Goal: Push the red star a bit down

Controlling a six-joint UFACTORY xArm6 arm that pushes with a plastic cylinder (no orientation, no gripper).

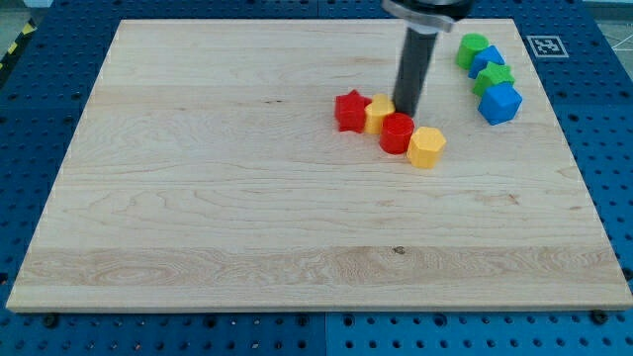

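The red star (349, 111) lies on the wooden board (198, 198), a little right of the middle and toward the view's top. A small yellow block (378, 113) touches its right side. A red cylinder (397, 133) sits below and to the right of that, and a yellow hexagonal block (426, 146) touches the cylinder's right side. My tip (406, 112) stands just above the red cylinder and right of the small yellow block, about one block's width to the right of the red star.
At the view's top right, a green block (473, 48), a blue block (489, 60), a second green block (494, 78) and a larger blue block (500, 103) lie in a close diagonal line near the board's right edge.
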